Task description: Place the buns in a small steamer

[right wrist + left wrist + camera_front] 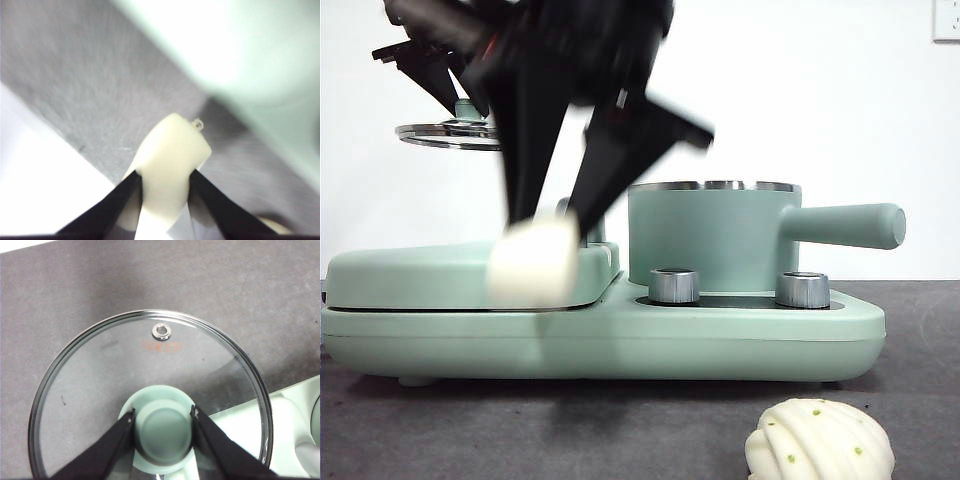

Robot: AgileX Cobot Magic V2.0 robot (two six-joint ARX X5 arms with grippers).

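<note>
nearest on the desk [440, 430] lies the ridged bun [819, 440] with green dots, untouched, so that one is left to do. behind it the right claw [535, 225] is clamped on the smooth bun [532, 262], held in the air in front of the flat griddle cover [420, 275] (blurred, so likely mid-carry) and not yet over the small steamer [710, 235]. farthest back the left claw [162, 420] is closed on the green knob of the glass lid [100, 375], holding it clear of the open pot. neither bun is in.
</note>
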